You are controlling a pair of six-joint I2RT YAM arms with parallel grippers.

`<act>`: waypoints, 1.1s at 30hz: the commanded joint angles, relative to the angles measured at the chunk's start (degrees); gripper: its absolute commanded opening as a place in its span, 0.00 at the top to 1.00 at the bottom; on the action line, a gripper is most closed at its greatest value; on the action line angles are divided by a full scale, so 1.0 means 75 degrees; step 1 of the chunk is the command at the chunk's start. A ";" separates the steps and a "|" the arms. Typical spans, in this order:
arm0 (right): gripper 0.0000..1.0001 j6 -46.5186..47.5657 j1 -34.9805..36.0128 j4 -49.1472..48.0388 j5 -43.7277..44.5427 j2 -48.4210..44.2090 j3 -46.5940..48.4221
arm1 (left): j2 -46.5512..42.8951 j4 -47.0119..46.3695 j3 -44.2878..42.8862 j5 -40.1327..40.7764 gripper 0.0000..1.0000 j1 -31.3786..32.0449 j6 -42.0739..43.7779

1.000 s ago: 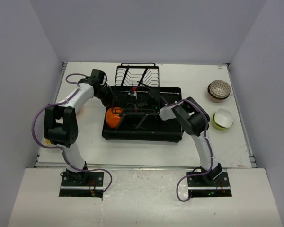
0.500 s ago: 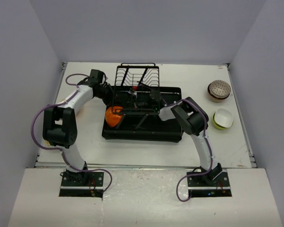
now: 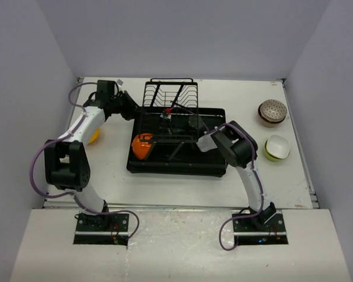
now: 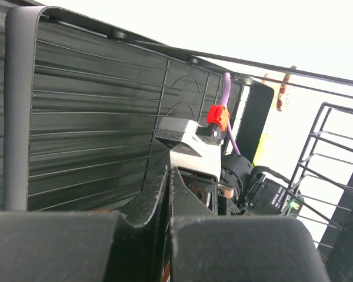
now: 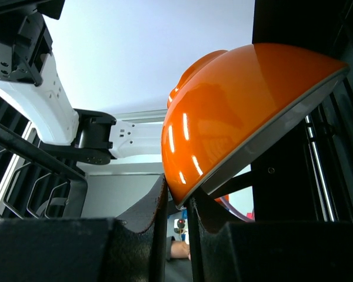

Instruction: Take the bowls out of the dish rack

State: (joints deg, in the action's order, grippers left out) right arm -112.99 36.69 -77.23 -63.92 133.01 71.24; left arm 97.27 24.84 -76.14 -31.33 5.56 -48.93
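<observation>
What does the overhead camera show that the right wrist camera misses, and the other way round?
Only overhead: a speckled bowl and a white bowl on the table, plus the whole rack. Only right wrist: jaws pinching the rim of the orange bowl. Both: that bowl, rack wires, the left arm.

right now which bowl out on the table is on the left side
The yellow bowl, half hidden behind the left arm. The brown speckled bowl and the white-and-green bowl both sit at the right edge, past the rack.
</observation>
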 commanded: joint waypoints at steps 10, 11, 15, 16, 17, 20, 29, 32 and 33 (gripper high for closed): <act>1.00 -0.0743 -0.0415 -0.2241 -0.0102 -0.0320 -0.0463 | -0.0372 -0.0464 0.0249 -0.0358 1.00 -0.0226 -0.0098; 1.00 -0.0697 -0.0438 -0.2242 -0.0091 -0.0413 -0.0545 | -0.0372 -0.0476 0.0249 -0.0381 1.00 -0.0249 -0.0098; 1.00 -0.0696 -0.0590 -0.2242 -0.0231 -0.0788 -0.0640 | -0.0349 -0.0511 0.0238 -0.0404 1.00 -0.0285 -0.0109; 1.00 -0.0673 -0.0626 -0.2230 -0.0324 -0.0871 -0.0663 | -0.0349 -0.0546 0.0249 -0.0404 1.00 -0.0285 -0.0144; 1.00 -0.0638 -0.0672 -0.2230 -0.0336 -0.0953 -0.0767 | -0.0337 -0.0570 0.0226 -0.0428 1.00 -0.0285 -0.0156; 1.00 -0.0638 -0.0825 -0.2242 -0.0442 -0.1176 -0.0932 | -0.0314 -0.0605 0.0203 -0.0440 1.00 -0.0296 -0.0168; 1.00 -0.0451 -0.1130 -0.2242 -0.0817 -0.1843 -0.1530 | -0.0232 -0.0605 0.0203 -0.0463 1.00 -0.0296 -0.0121; 1.00 -0.0392 -0.1270 -0.2242 -0.0899 -0.1949 -0.1741 | -0.0197 -0.0617 0.0226 -0.0475 1.00 -0.0296 -0.0121; 1.00 -0.0392 -0.1305 -0.2242 -0.0911 -0.1961 -0.1776 | -0.0196 -0.0617 0.0214 -0.0498 1.00 -0.0296 -0.0121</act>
State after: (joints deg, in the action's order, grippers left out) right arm -115.00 27.51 -76.31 -69.23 122.19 58.59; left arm 96.75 22.70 -74.32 -32.93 3.81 -49.95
